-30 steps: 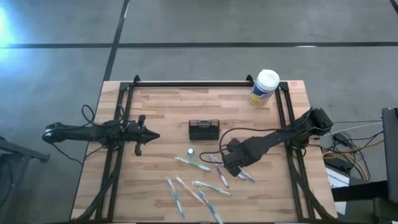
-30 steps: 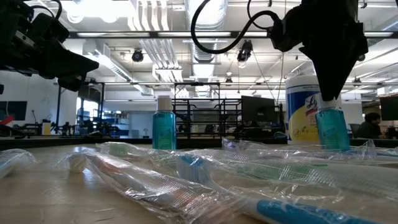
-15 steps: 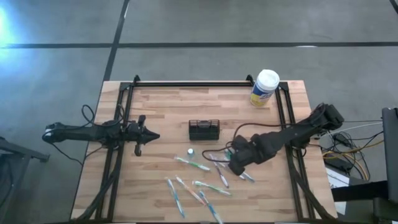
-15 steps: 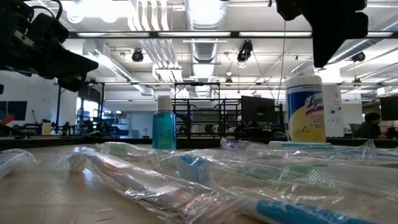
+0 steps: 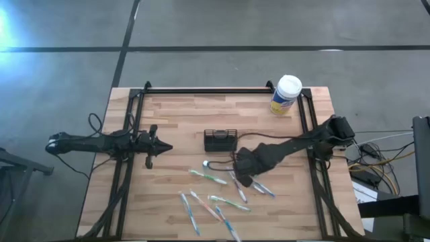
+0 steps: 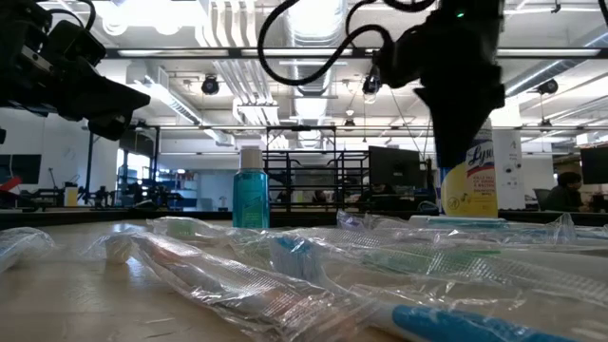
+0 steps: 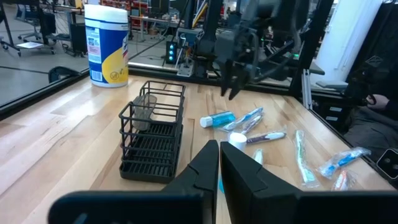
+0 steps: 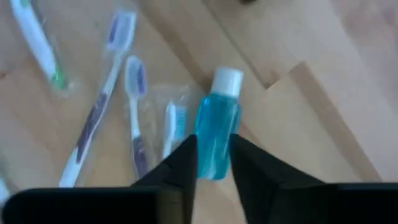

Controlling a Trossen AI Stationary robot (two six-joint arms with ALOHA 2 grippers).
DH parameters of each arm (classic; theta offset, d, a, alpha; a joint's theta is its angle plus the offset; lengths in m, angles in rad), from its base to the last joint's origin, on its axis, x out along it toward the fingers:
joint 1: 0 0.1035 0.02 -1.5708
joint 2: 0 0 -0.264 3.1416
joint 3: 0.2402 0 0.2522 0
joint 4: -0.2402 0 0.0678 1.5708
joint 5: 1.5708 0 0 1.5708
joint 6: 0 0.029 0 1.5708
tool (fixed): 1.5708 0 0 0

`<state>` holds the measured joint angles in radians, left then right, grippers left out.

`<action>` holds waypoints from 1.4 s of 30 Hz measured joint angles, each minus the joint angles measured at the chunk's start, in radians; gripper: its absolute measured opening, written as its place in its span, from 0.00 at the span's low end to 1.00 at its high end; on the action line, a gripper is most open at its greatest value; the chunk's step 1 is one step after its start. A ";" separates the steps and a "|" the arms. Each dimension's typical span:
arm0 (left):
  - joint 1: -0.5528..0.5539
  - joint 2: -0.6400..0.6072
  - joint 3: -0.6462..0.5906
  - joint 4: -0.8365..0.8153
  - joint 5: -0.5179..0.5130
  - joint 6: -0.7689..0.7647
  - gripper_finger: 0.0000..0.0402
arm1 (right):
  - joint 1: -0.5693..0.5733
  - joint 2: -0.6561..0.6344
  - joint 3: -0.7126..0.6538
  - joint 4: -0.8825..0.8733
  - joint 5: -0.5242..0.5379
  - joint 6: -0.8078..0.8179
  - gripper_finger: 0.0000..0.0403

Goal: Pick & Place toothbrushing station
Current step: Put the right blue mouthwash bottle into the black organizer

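The toothbrushing station [image 5: 220, 140] stood empty mid-counter [image 5: 175, 114], wrapped toothbrushes [image 5: 208, 177] scattered nearer me, a blue bottle [image 8: 217, 140] lying between my right gripper's [image 8: 213, 158] parted fingers, my left gripper [image 7: 219, 163] closed, waiting at the counter's left.

The pale wooden bench [image 5: 175, 124] is carrying everything, with a black frame running along its edges. Near its centre the toothbrushing station [image 5: 220, 140] is standing on the planks. At two o'clock from it, at the far right corner, a white-lidded canister [image 5: 285, 95] with a yellow label is sitting. At six o'clock, wrapped toothbrushes [image 5: 213, 199] are lying scattered, and one small blue bottle [image 5: 206, 164] is standing at seven o'clock, just beside the station.
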<state>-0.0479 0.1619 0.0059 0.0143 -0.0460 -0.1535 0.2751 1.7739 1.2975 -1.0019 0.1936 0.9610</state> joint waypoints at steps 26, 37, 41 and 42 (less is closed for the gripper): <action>-0.001 0.012 0.000 -0.008 0.006 0.000 0.05 | -0.119 0.015 -0.233 0.393 -0.089 -0.124 0.49; 0.000 0.012 0.000 -0.008 0.006 0.002 0.05 | -0.137 0.007 -0.334 0.481 -0.092 -0.181 0.46; 0.000 0.012 0.000 -0.008 0.005 0.003 0.05 | -0.138 0.007 -0.362 0.524 -0.088 -0.208 0.33; 0.000 0.012 0.000 -0.008 0.005 0.003 0.05 | -0.138 0.007 -0.364 0.527 -0.088 -0.211 0.27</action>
<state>-0.0475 0.1741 0.0059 0.0063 -0.0406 -0.1506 0.1368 1.7805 0.9334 -0.4749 0.1055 0.7499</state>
